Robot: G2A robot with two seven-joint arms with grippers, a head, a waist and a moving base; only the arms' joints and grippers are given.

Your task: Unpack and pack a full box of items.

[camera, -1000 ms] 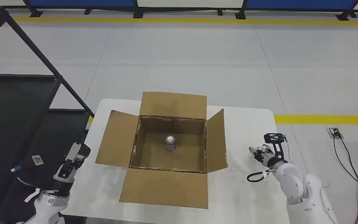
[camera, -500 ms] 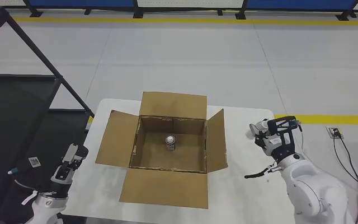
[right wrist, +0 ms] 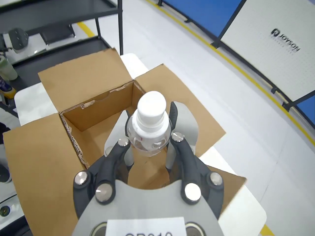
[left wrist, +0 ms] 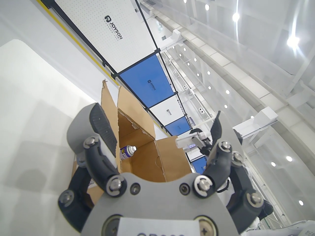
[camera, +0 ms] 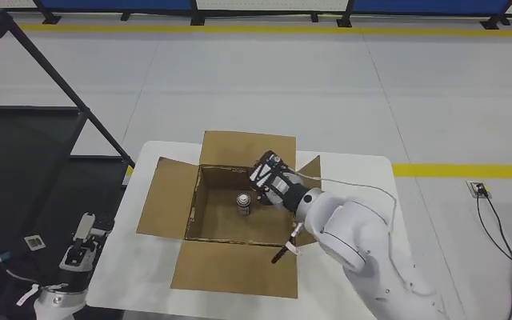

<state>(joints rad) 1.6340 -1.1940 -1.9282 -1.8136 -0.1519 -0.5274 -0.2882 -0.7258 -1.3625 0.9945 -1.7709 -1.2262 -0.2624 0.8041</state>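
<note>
Box (camera: 236,270): brown cardboard, in the middle of the white table (camera: 362,182), all four flaps folded outward and the opening facing up.

Contents seen: one small spray can (camera: 244,203), upright on the box floor near the middle. The left wrist view shows the can (left wrist: 127,152) standing inside the box (left wrist: 147,153).

Right gripper (camera: 268,173): held above the box opening, in the far right part, just beside the can in the top view and above it. In its own wrist view the right gripper (right wrist: 150,124) is closed partway on a clear bottle (right wrist: 151,104) with a white cap. Both fingers (right wrist: 173,114) press on the bottle body just under the shoulder. The cap end points up, across the fingers. The open box (right wrist: 81,84) lies below the bottle; the bottle touches no part of the cardboard.

Left gripper (camera: 83,230): off the near left corner of the table, well apart from the box. Its wrist view shows the left gripper (left wrist: 157,119) spread wide with nothing between the pads (left wrist: 102,124).

Surroundings: bare tabletop (right wrist: 246,210) around the box. A black metal rack (camera: 48,160) stands on the floor to the left. A yellow line (camera: 452,170) runs across the floor to the right.
</note>
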